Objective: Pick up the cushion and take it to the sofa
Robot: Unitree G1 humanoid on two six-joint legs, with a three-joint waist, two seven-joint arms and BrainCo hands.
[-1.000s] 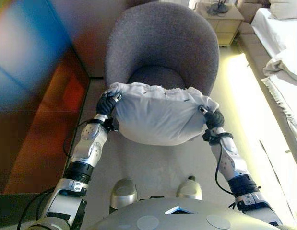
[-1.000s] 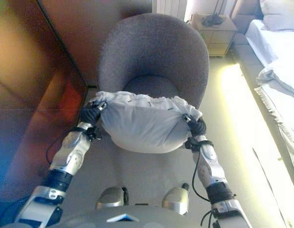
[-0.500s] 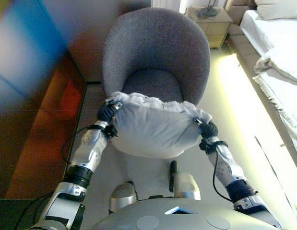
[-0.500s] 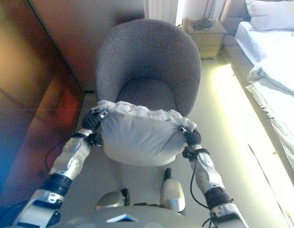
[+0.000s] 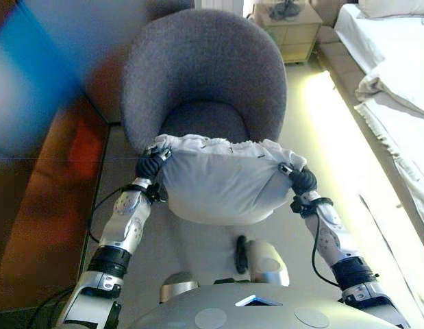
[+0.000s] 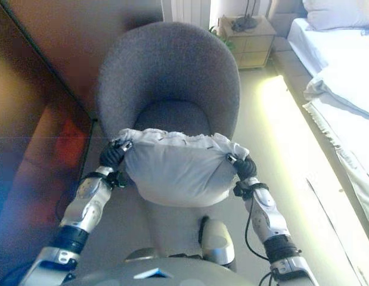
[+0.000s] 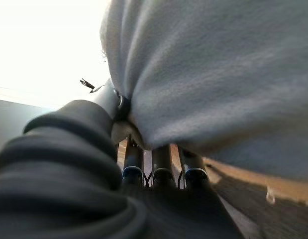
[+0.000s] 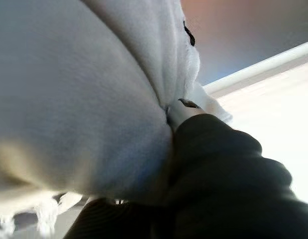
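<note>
A white cushion (image 5: 218, 181) hangs between my two hands at chest height, just in front of the seat of a grey round-backed armchair (image 5: 205, 68). My left hand (image 5: 148, 166) grips the cushion's left end and my right hand (image 5: 303, 181) grips its right end. In the left wrist view the fingers (image 7: 161, 167) curl under the cushion (image 7: 218, 64) and the thumb presses into the cloth. In the right wrist view the cushion (image 8: 79, 99) bulges over my right hand (image 8: 218, 164), whose thumb pinches the cloth.
A dark wooden wall or cabinet (image 5: 40, 205) runs along the left. A bed with white bedding (image 5: 393, 62) lies along the right. A small bedside cabinet (image 5: 285, 24) stands behind the chair at the right. A strip of pale floor (image 5: 335, 144) separates chair and bed.
The whole picture has shifted, so the armchair now shows further left. The cushion stays held between both hands in front of the seat.
</note>
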